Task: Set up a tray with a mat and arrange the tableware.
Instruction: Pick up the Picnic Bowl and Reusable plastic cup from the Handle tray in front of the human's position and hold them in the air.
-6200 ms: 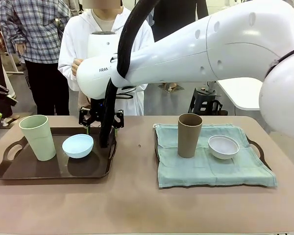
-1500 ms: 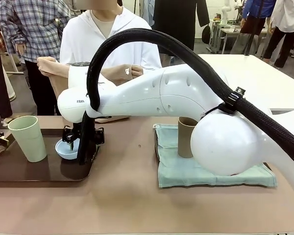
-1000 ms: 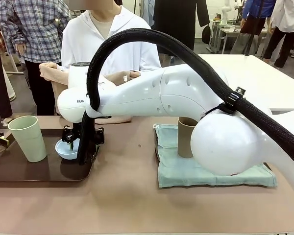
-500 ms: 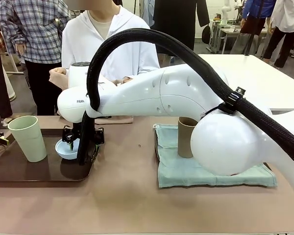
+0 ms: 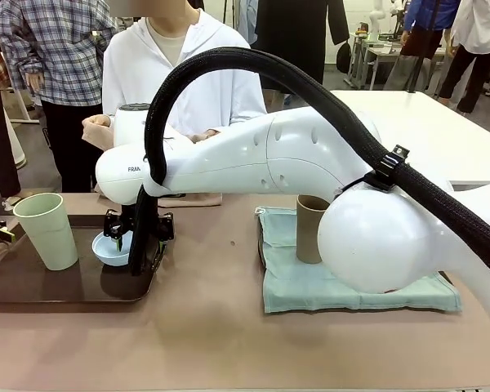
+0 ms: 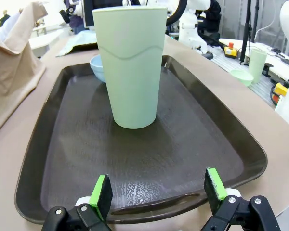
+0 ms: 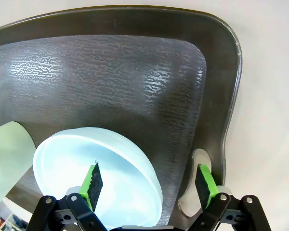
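On the dark left tray (image 5: 57,286) stand a pale green cup (image 5: 46,229) and a light blue bowl (image 5: 106,249). My right gripper (image 5: 126,238) reaches across to that bowl. In the right wrist view it (image 7: 149,180) is open, one finger inside the bowl (image 7: 86,168), the other outside the rim over the tray's handle hole. My left gripper (image 6: 159,188) is open at the tray's near rim (image 6: 144,211), facing the green cup (image 6: 130,67). A tan-brown cup (image 5: 312,229) stands on the pale green mat (image 5: 310,290) at the right. My arm hides the white bowl.
A person in white stands at the far side with a hand (image 5: 94,131) raised over a tan cloth (image 5: 188,198), which lies beside the left tray (image 6: 14,82). My right arm (image 5: 294,163) spans the table's middle, its black cable arching above.
The person's hands have lowered the tan cloth a little behind my arm. Both grippers have moved down; the tan-brown cup has stayed where it was.
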Tool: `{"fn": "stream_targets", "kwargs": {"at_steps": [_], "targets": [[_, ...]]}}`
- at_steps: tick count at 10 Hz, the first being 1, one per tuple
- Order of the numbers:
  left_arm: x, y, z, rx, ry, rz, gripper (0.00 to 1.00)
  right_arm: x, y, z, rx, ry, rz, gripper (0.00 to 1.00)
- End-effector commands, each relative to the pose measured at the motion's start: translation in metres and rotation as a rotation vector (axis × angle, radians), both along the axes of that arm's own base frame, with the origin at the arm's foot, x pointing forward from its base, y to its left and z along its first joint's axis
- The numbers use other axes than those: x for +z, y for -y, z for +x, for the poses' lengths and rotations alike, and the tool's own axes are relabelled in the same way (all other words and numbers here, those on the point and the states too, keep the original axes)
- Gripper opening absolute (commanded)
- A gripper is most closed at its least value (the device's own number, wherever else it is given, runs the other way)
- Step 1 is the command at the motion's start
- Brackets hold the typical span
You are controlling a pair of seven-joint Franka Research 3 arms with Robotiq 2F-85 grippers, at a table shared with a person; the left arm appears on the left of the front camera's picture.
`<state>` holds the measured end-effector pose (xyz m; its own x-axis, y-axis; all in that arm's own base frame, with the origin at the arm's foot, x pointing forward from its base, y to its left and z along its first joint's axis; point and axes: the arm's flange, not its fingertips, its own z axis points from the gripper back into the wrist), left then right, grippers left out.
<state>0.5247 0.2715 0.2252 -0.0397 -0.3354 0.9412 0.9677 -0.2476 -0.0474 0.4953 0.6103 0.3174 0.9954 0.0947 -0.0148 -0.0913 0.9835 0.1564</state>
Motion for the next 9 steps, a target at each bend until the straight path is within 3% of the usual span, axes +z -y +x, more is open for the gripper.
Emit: {"fn": "stream_targets", "kwargs": {"at_steps": [1, 9], "targets": [[-0.0003, -0.0006, 0.0001, 0.009, 0.004, 0.005, 1.00, 0.0008, 0.0008, 0.0002, -0.001, 0.002, -0.003, 1.00], [-0.0003, -0.0006, 0.0001, 0.009, 0.004, 0.005, 1.00, 0.0008, 0.0008, 0.0002, -0.001, 0.002, -0.003, 1.00]]}}
